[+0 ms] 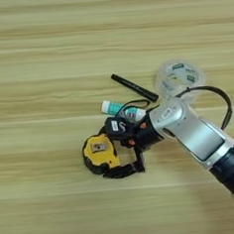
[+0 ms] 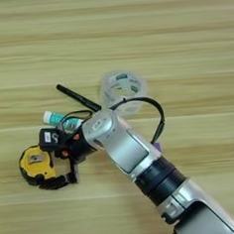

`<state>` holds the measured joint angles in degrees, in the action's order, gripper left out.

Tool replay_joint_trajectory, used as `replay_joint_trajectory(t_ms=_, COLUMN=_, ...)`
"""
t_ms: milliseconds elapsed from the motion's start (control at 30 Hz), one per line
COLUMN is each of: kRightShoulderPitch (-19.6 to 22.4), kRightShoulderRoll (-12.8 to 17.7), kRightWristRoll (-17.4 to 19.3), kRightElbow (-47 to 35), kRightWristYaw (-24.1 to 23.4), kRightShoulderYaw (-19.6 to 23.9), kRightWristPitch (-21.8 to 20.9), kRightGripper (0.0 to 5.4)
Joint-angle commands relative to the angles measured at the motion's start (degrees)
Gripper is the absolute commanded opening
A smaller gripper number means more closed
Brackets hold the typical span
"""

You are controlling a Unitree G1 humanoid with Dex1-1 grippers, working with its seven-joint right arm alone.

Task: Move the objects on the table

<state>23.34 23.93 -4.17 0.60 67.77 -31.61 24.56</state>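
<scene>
1. A silver forearm reaches in from the five o'clock corner of the broad light-wood table (image 1: 44, 50), its black two-fingered gripper (image 1: 122, 149) stretched toward a cluster of small objects just below the centre of the surface.

2. The yellow-and-black tape measure (image 1: 98, 153) with a black strap lies at eight o'clock in the cluster. The gripper's black fingers (image 2: 69, 178) sit against its right side and along its lower edge, where the strap curls. They are spread wide, not pressed together or pinching the strap, though black lies on black there.

3. The white-and-teal glue stick (image 1: 114, 108) lies on its side just above the gripper head, at about twelve o'clock from the tape measure, partly crossed by a thin black cable.

4. The thin black pen (image 1: 134, 87) lies on a diagonal, running from ten o'clock down to four o'clock, just beyond the glue stick and apart from it.

5. The wide roll of clear tape (image 1: 179, 77) rests flat at two o'clock in the group, its edge behind the wrist and its looping cable.

6. A sliver of purple (image 2: 157, 147), probably the flat bar, peeks from under the forearm in the right eye view.

7. By its placing, the gripper seems set on the tape measure, to grip it or nudge it; the other items lie outside its reach line.
</scene>
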Motion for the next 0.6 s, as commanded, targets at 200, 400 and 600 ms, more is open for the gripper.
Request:
replay_joint_trajectory(t_ms=200, kRightShoulderPitch=4.0, kRightShoulderRoll=-0.7, kRightWristRoll=0.4, kRightElbow=-0.3, kRightWristYaw=-1.7, kRightShoulderYaw=1.9, kRightWristPitch=-2.1, kRightGripper=4.52)
replay_joint_trajectory(t_ms=400, kRightShoulderPitch=3.6, kRightShoulderRoll=-1.1, kRightWristRoll=0.4, kRightElbow=0.0, kRightWristYaw=-1.7, kRightShoulderYaw=2.0, kRightWristPitch=-2.4, kRightGripper=4.49)
replay_joint_trajectory(t_ms=600, kRightShoulderPitch=3.9, kRightShoulderRoll=-1.8, kRightWristRoll=1.2, kRightElbow=-0.2, kRightWristYaw=-2.2, kRightShoulderYaw=3.2, kRightWristPitch=-3.1, kRightGripper=4.49)
